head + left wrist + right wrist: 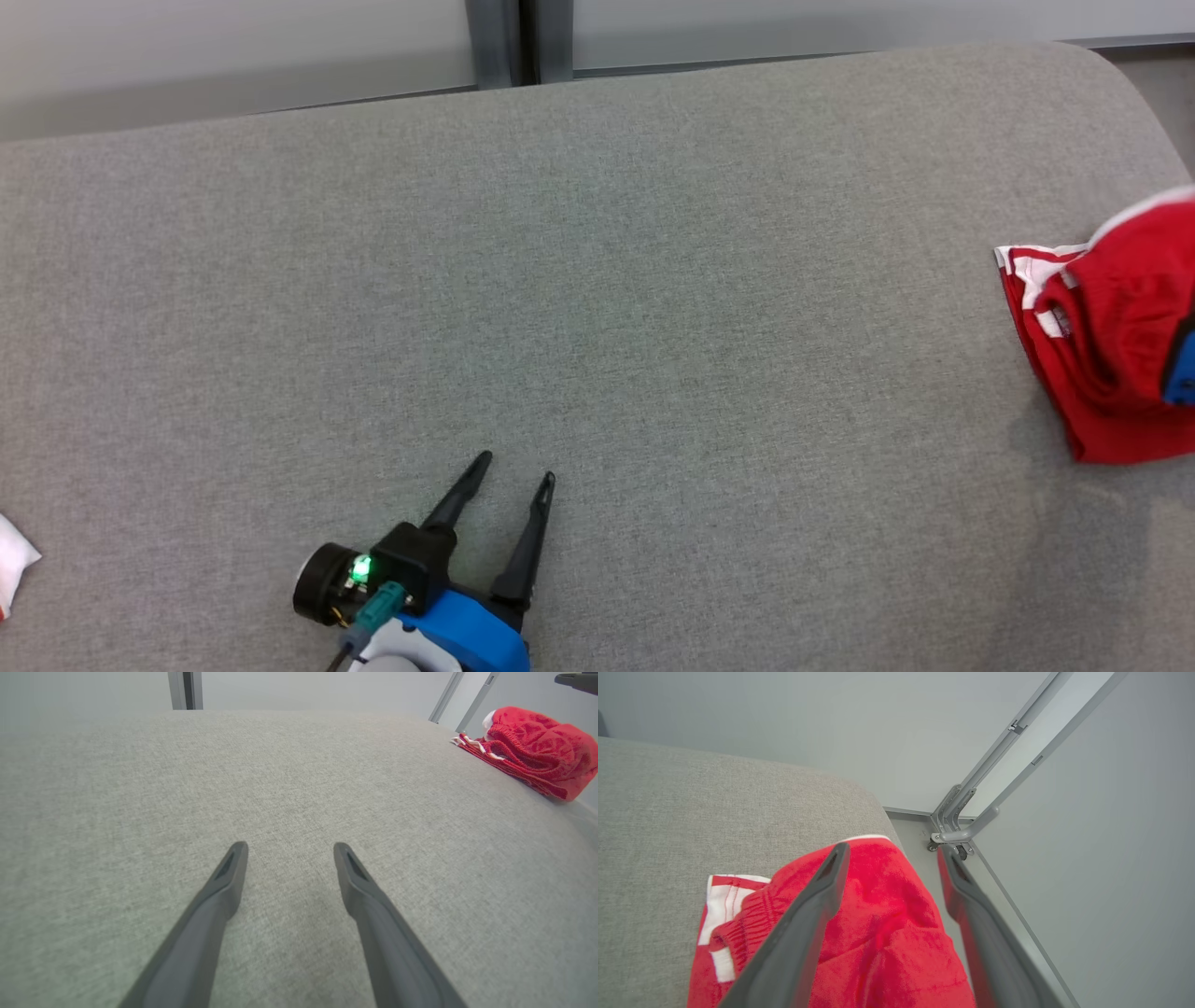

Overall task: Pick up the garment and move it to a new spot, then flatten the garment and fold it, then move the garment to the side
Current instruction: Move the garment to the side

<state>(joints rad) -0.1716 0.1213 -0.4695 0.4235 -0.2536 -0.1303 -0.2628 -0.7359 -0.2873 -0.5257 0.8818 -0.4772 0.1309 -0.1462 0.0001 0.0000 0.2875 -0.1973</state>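
Observation:
The garment (pixel 1111 364) is red with white stripes and lies bunched in a heap at the far right edge of the grey cushioned surface (pixel 597 299). My right gripper (pixel 892 851) hangs just above the garment (pixel 878 933), its fingers spread wide and open, with the cloth lying below and between them. My left gripper (pixel 516 467) rests low over bare cushion near the front, open and empty, far to the left of the garment. From the left wrist view, the left gripper (pixel 289 851) points across the cushion, with the garment (pixel 537 751) at the upper right.
The cushion's rounded right edge (pixel 878 807) drops to a grey floor where a metal frame on a caster (pixel 957 835) stands. A grey post (pixel 504 42) rises behind the cushion. The white corner of another red-and-white cloth shows at the left edge.

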